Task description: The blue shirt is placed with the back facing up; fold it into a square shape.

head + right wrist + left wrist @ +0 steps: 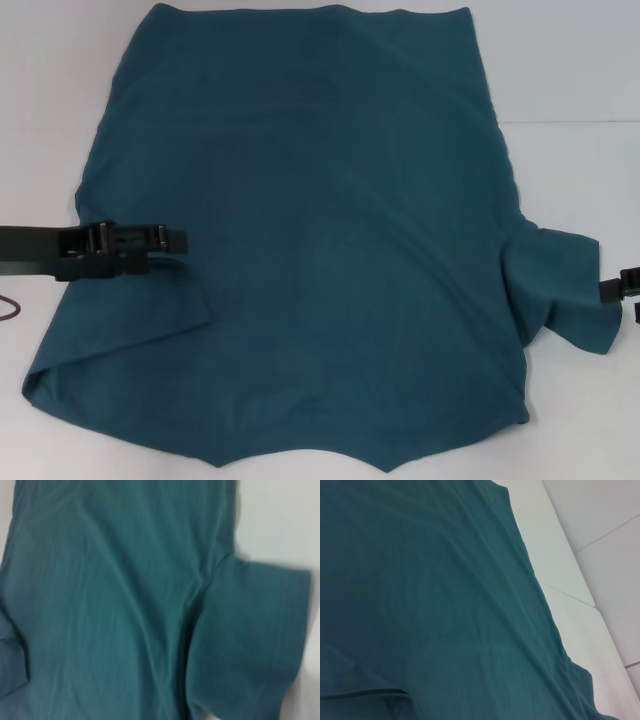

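One large garment fills nearly all of the head view: the blue shirt [330, 220] lies spread flat on the white table [580, 80], its hem toward the top of the frame and its shoulders toward the bottom edge. Its left sleeve [150, 300] is already turned in over the body at the lower left, making a slanted flap with a soft crease. Its right sleeve [565, 290] lies out on the table at the right side, loose and rumpled.

From where I stand, the step in hand looks like bringing that right sleeve inward to match the other side. To do it well, the sleeve should be taken near its outer cuff, lifted only enough to clear the cloth, and carried straight toward the middle so the new edge runs parallel to the shirt's side. The knit looks soft and will likely drag and wrinkle if pulled low.

The left gripper [178, 240] hovers over the shirt's left edge at mid-height, reaching in from the frame's left side; its fingers are spread wide open, pinching no cloth that I can make out. The right gripper [628, 290] barely shows at the right edge, just beside the loose sleeve, and I cannot tell whether it is spread or pressed together.
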`<state>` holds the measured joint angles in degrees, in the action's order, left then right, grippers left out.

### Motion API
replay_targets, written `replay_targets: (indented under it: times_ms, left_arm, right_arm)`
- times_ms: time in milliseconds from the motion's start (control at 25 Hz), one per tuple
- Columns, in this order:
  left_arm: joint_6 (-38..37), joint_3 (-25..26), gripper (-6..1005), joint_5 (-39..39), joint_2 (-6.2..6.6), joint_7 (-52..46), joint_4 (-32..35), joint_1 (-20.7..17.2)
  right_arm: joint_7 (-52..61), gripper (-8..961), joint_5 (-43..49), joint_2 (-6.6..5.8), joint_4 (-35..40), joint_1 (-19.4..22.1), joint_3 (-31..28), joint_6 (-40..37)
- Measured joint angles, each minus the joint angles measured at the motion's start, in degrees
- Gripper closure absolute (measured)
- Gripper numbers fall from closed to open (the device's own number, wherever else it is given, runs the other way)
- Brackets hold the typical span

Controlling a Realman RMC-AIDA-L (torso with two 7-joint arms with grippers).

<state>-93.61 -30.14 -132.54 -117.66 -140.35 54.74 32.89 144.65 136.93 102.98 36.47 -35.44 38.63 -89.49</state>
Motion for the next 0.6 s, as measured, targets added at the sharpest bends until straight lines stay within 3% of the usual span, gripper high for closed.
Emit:
replay_targets:
  times_ms: [600]
  left_arm:
    - [1.75,0.0,122,0.04,0.06,-0.21,-0.61,-0.36]
  right_arm:
    - [0.23,285,1.43,1.86,-0.13,0.56,-0.21,3.97]
